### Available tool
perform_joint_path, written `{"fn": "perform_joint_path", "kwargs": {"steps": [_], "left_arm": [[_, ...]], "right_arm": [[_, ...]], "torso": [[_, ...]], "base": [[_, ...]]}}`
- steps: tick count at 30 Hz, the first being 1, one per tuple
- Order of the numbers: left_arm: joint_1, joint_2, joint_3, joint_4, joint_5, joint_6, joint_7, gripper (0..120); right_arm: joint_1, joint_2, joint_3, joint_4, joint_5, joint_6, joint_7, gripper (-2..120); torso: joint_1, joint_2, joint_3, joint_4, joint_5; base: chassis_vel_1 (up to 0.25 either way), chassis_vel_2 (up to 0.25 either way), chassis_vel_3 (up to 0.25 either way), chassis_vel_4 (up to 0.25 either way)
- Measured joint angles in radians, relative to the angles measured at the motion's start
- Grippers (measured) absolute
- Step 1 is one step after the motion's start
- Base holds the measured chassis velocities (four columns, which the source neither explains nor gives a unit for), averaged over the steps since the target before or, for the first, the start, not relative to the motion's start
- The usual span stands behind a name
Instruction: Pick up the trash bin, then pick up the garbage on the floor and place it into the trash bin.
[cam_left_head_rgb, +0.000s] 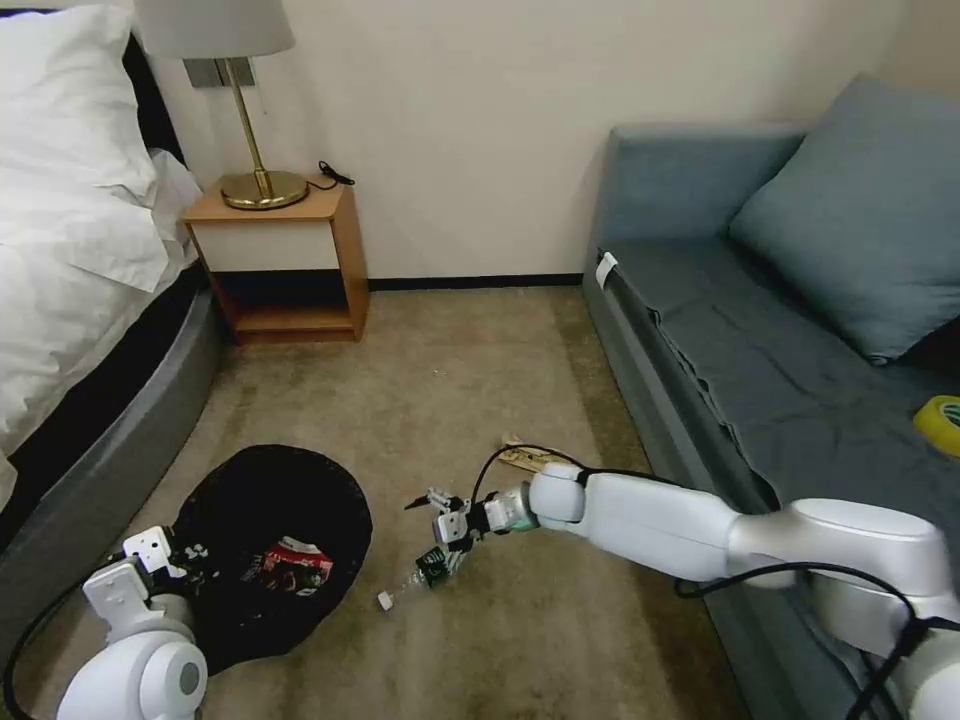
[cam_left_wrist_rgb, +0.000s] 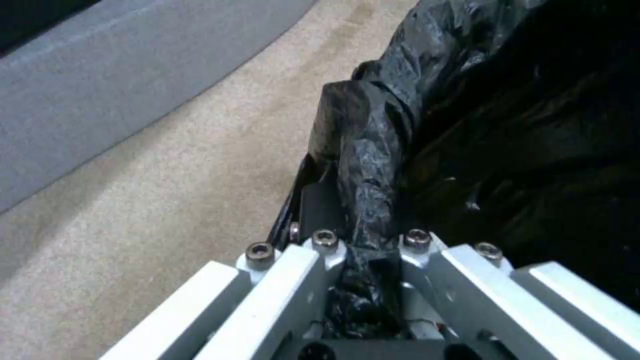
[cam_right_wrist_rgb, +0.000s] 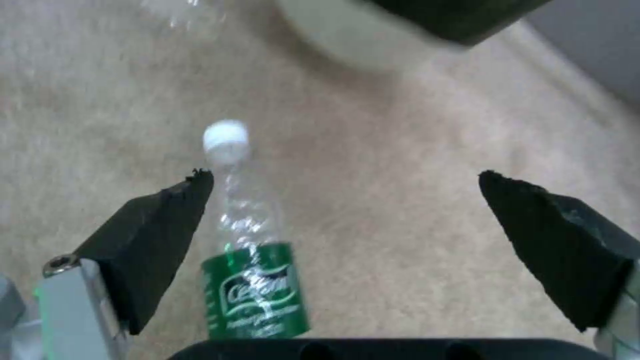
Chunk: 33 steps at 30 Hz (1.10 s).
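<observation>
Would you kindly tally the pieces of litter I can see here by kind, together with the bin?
Clear bottles with green label: 1, lying on the carpet under the open right gripper.
Snack wrappers: 2, a red-and-white one inside the trash bin and a brown-gold one on the floor.
Trash bins: 1, held at the rim by the left gripper.
Total: 4.
</observation>
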<state>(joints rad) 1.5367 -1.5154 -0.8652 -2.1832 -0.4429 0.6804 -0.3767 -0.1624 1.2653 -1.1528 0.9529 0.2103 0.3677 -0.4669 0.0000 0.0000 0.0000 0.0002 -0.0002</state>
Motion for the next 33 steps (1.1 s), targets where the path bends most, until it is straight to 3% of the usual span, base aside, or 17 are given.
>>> {"fn": "perform_joint_path", "kwargs": {"steps": [20,27,33], "left_arm": [[0.023,-0.009,-0.028,-0.008,-0.002,-0.024,0.011,2],[0.029,-0.009,-0.032,-0.012,-0.004,-0.026,0.013,2],[0.029,-0.011,-0.030,-0.013,-0.004,-0.027,0.013,2]], "right_arm": [[-0.057,0.123,-0.055,-0.285,-0.067,0.001,0.003,100],[-0.073,0.131,-0.054,-0.313,-0.074,0.003,0.017,99],[-0.080,0.143,-0.049,-0.335,-0.076,0.003,0.027,91]], "torso": [[0.000,0.000,0.000,-0.0002,0.0001],[0.000,0.000,0.000,-0.0003,0.0002],[0.000,0.000,0.000,-0.0002,0.0001]], "base": [[0.000,0.000,0.000,0.000],[0.000,0.000,0.000,0.000],[0.000,0.000,0.000,0.000]]}}
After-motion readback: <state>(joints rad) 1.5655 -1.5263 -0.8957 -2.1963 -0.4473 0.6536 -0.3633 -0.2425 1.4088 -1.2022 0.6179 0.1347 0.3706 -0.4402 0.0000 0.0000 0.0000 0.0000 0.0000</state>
